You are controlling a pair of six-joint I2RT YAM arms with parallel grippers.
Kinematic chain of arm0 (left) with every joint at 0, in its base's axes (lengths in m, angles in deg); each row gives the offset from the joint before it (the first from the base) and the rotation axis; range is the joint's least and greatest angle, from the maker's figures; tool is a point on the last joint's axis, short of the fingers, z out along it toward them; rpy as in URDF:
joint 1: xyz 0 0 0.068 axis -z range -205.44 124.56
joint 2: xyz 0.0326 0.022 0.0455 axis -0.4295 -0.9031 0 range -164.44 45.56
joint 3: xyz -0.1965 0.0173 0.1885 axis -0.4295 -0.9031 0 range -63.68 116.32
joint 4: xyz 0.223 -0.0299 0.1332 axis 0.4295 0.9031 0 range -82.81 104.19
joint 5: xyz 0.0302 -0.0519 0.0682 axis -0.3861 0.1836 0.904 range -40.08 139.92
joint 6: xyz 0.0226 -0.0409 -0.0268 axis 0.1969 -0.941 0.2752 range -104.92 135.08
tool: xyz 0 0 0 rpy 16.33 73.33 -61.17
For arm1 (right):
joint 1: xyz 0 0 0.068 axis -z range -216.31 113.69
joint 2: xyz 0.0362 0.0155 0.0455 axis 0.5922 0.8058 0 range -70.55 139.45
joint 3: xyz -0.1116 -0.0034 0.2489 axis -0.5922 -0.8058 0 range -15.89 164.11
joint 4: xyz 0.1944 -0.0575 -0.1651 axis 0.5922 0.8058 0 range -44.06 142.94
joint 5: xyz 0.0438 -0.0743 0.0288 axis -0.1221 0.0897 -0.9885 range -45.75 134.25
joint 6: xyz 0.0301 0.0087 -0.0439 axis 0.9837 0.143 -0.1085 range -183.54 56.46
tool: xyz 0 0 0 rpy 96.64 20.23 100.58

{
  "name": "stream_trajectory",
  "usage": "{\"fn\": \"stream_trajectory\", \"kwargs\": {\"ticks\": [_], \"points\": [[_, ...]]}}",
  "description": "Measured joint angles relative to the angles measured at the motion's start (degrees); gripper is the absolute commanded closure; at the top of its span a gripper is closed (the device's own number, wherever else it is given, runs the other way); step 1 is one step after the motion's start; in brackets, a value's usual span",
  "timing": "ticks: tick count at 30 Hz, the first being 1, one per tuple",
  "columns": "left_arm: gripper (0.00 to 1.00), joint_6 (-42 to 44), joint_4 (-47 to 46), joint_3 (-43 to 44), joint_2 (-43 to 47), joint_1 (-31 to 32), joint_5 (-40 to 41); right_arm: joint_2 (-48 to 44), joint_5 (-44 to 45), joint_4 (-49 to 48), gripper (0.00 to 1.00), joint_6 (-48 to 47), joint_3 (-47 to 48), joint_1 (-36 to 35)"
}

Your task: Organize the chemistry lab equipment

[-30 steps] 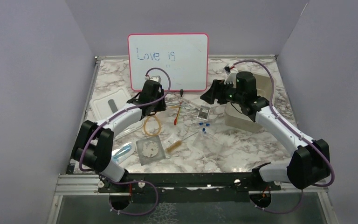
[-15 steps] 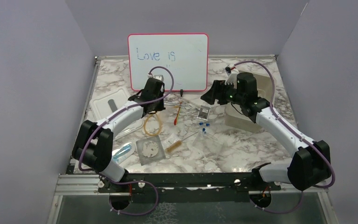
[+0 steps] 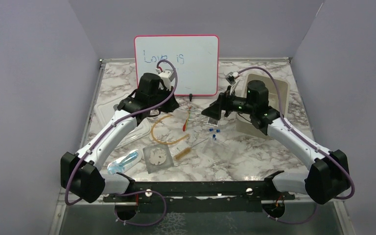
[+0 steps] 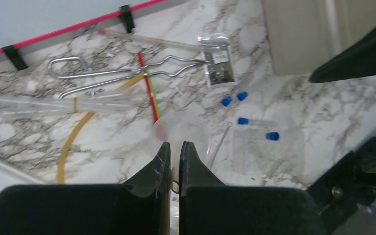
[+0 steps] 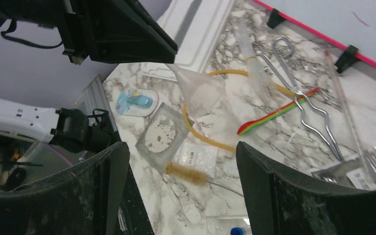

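Marble table (image 3: 254,156) strewn with tongs (image 5: 297,93), tubing (image 4: 68,142); left gripper (image 4: 175,145) clamps clear funnel (image 5: 200,90), right gripper (image 5: 178,152) gaping

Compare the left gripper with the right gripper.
The left gripper has its fingers pressed nearly together; the right gripper has its fingers spread wide. The left gripper pinches a clear funnel; the right gripper holds nothing. Both hover above the marble table, near the whiteboard.
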State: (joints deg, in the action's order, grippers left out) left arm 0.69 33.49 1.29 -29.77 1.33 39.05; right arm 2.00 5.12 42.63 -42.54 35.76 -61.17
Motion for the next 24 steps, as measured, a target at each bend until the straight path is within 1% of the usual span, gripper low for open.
{"fn": "stream_trajectory", "kwargs": {"ticks": [4,6,10,15,21,23,24], "points": [[1.00,-0.3,-0.2,1.4,1.2,0.0,-8.3,-0.2,-3.4,-4.4,0.16,-0.2,-0.4,-2.4],[1.00,-1.2,-0.3,1.5,1.5,0.0,-10.8,-0.1,-4.4,-6.2,0.17,-0.7,-0.4,-3.8],[1.00,-5.0,-0.7,1.5,1.9,0.0,-15.0,0.7,-5.2,-9.1,0.24,-1.6,-0.4,-6.5],[1.00,-10.4,-2.0,1.5,2.7,0.0,-16.9,3.3,-4.6,-10.4,0.34,-3.2,-0.2,-9.4],[1.00,-15.7,-2.3,1.3,3.3,0.0,-17.2,5.9,-0.2,-10.6,0.39,-8.5,1.2,-11.8],[1.00,-16.8,-2.6,1.3,3.4,0.0,-17.4,6.6,1.2,-10.8,0.43,-10.1,1.5,-12.4],[1.00,-17.4,-2.8,1.2,3.5,0.0,-17.5,7.0,1.8,-10.9,0.48,-10.8,1.5,-12.6]]}}
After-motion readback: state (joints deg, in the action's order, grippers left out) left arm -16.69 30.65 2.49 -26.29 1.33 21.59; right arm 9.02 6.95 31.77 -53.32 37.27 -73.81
